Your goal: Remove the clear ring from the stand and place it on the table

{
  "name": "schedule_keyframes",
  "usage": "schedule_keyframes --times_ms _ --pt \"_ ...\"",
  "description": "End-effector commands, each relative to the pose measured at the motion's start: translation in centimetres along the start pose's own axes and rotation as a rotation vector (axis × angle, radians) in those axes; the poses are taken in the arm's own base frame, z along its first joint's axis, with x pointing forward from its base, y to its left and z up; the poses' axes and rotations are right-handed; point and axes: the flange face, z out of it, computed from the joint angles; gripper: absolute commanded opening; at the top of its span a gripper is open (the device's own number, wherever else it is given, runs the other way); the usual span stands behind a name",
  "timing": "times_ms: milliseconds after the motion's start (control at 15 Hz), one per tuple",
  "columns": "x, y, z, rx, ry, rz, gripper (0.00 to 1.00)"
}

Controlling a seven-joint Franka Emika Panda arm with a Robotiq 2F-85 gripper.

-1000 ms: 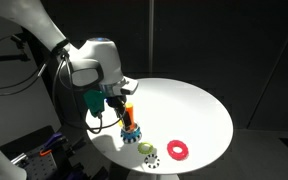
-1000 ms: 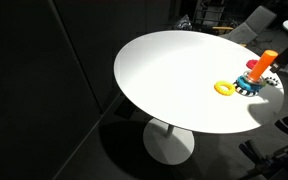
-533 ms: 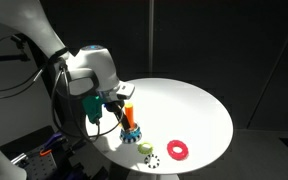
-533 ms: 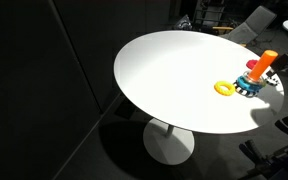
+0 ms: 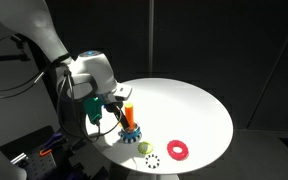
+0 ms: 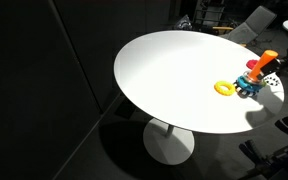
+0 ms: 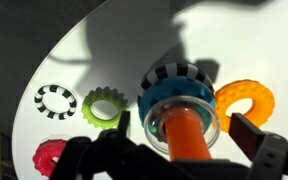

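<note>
Two fingers (image 7: 254,135), spread apart, now straddle the stand (image 7: 187,140). The gripper (image 7: 184,138) has dropped lower over it. The clear ring (image 7: 213,122) sits round the peg, unlifted, so I'd say closing comes next, with the table (image 7: 114,50) waiting beyond.

Hand (image 5: 120,114) above the stand (image 5: 131,122) (red ring (image 5: 177,149) well apart) on the table (image 5: 196,105).

Your arm (image 5: 29,25) comes down from the upper corner in an exterior view, and its white wrist (image 5: 89,73) bends low. Your claw (image 5: 119,103) points downward. In the wrist view the claw (image 7: 179,150) holds its jaws wide apart, one dark finger (image 7: 259,140) at each side.
</note>
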Motion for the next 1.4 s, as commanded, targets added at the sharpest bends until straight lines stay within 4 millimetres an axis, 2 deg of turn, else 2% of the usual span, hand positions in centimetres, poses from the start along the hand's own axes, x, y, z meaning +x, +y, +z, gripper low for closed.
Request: schedule_keyframes --times_ms 0,467,867,1333 --pt "0.0 -0.7 0.9 0.001 0.026 0.003 1.00" --pt "-0.1 -0.8 2.4 -0.005 0.066 0.009 1.00" --pt "-0.2 -2.1 3.5 0.006 0.099 -0.002 1.00" --pt "0.9 -2.0 5.0 0.000 0.100 0.003 1.00"
